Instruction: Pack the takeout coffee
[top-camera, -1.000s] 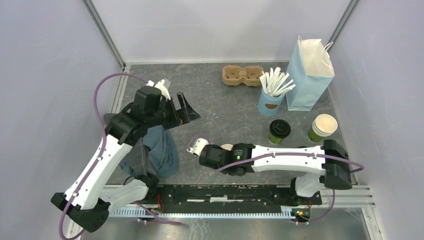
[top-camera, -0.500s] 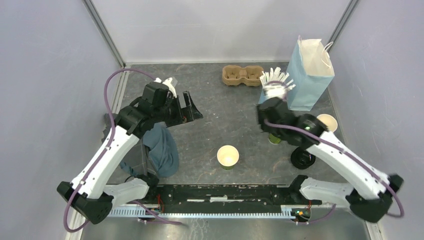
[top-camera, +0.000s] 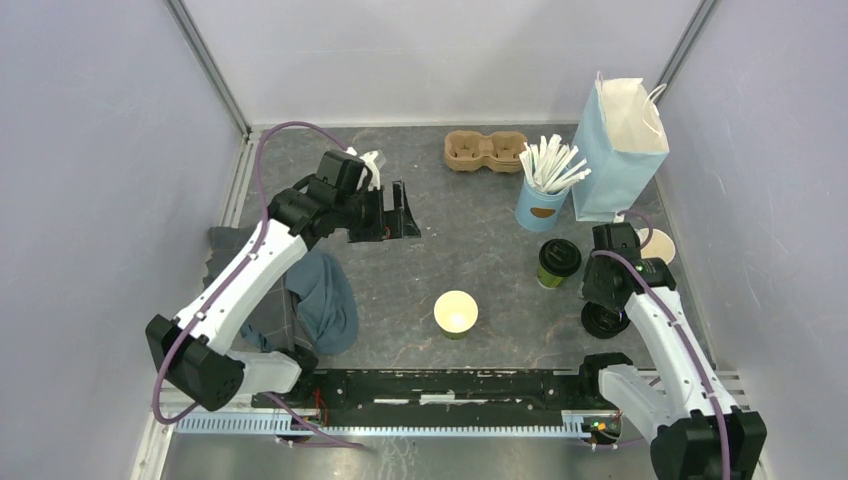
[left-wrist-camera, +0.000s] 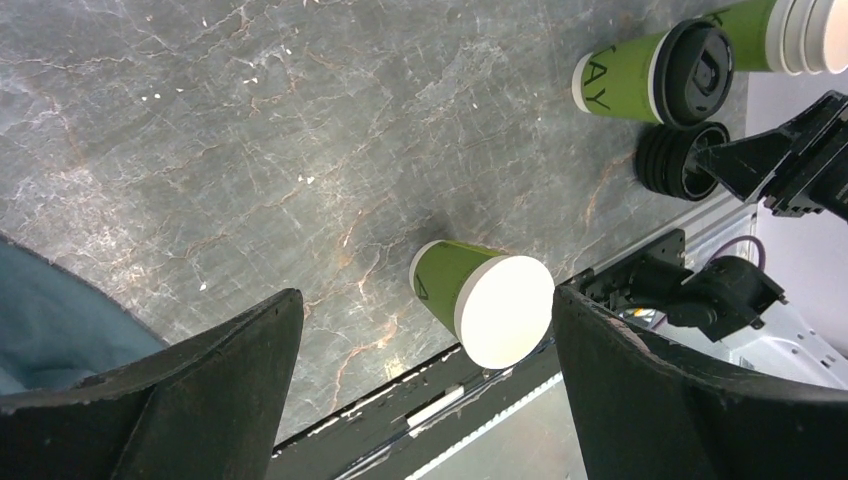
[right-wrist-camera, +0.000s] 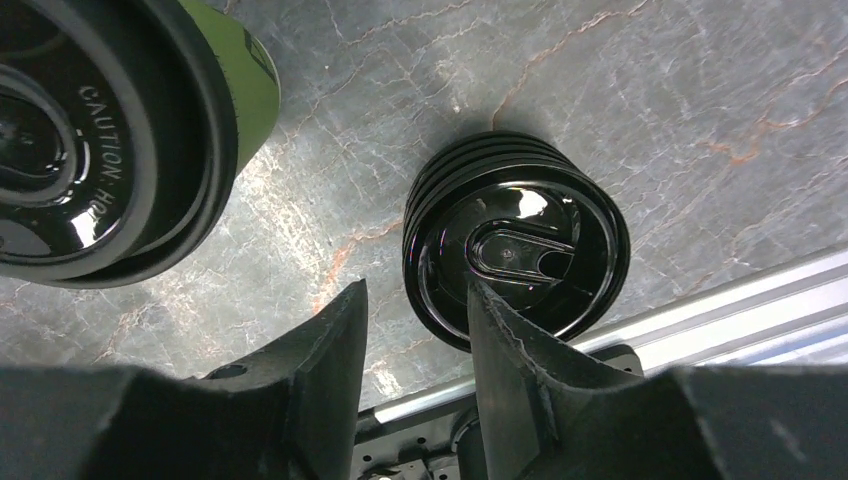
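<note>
The takeout coffee (top-camera: 558, 262), a dark-green cup with a black lid, stands on the table right of centre; it also shows in the left wrist view (left-wrist-camera: 650, 75) and the right wrist view (right-wrist-camera: 95, 150). My right gripper (top-camera: 603, 300) is open just right of it, low over a stack of black lids (top-camera: 605, 320); in the right wrist view the fingers (right-wrist-camera: 415, 345) straddle the near rim of the stack (right-wrist-camera: 520, 250), holding nothing. My left gripper (top-camera: 398, 212) hangs open and empty over the table's left middle (left-wrist-camera: 425, 305). The blue bag (top-camera: 620, 135) stands at the back right.
A lidless green cup (top-camera: 456, 313) stands near the front centre. A stack of lidless cups (top-camera: 658, 245) is at the right. A light-blue cup of white sticks (top-camera: 545, 190) and a cardboard carrier (top-camera: 485, 150) stand at the back. A blue cloth (top-camera: 322, 300) lies left.
My right arm has swung from the table's centre, by the lidless cup, over to the right and now hangs over the lid stack. My left gripper has moved slightly right and lower.
</note>
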